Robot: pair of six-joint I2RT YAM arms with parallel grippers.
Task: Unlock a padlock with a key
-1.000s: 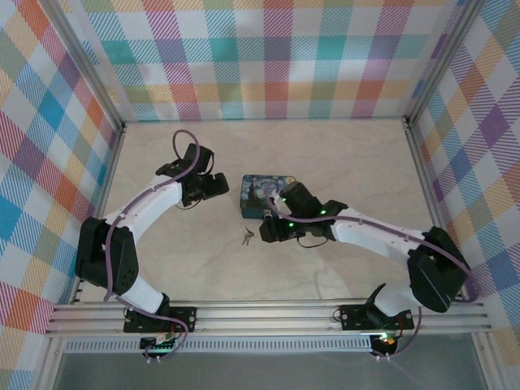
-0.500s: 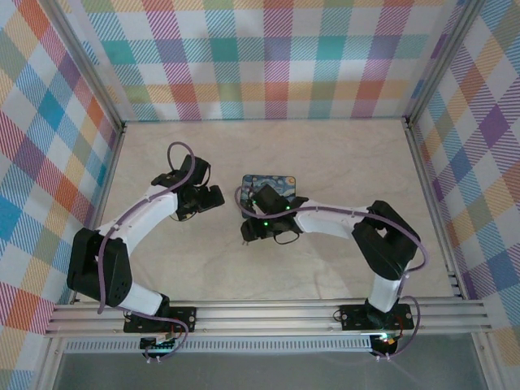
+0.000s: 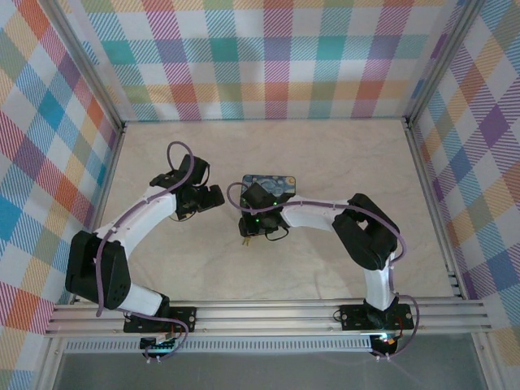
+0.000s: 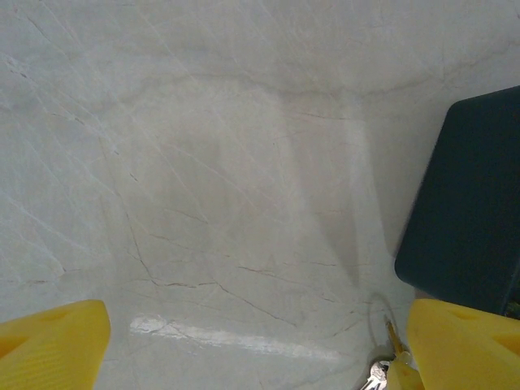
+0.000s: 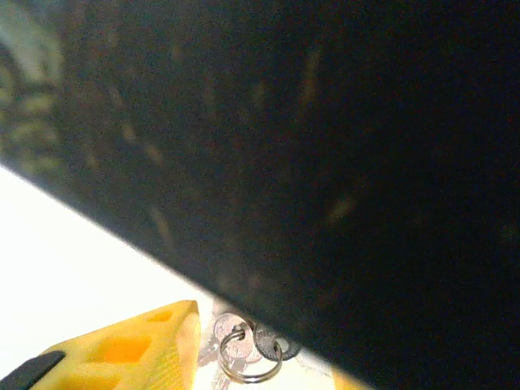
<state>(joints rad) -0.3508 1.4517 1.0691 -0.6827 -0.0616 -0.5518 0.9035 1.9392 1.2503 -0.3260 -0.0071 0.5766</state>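
Observation:
The key [image 5: 244, 353] is a small bunch on a ring, lying on the pale table against the foot of the dark blue tin [image 3: 272, 185]. My right gripper [image 5: 260, 378] is open and low over the bunch. One yellow finger [image 5: 122, 357] touches the bunch on the left; the other is a gap away on the right. From above, that gripper [image 3: 248, 229] covers most of the key [image 3: 243, 241]. My left gripper [image 3: 214, 197] is open wide and empty, left of the tin. The key [image 4: 377, 375] lies by its right finger [image 4: 463, 341]. I cannot make out the padlock for certain.
The tin's dark side [image 4: 471, 219] stands close on the right in the left wrist view, and it looms right over the bunch in the right wrist view. Checked walls enclose the table [image 3: 325, 268], with aluminium rails along the near edge.
My right gripper has slid left along the tin and now sits over the key, with its arm folding in. My left gripper has shifted only slightly.

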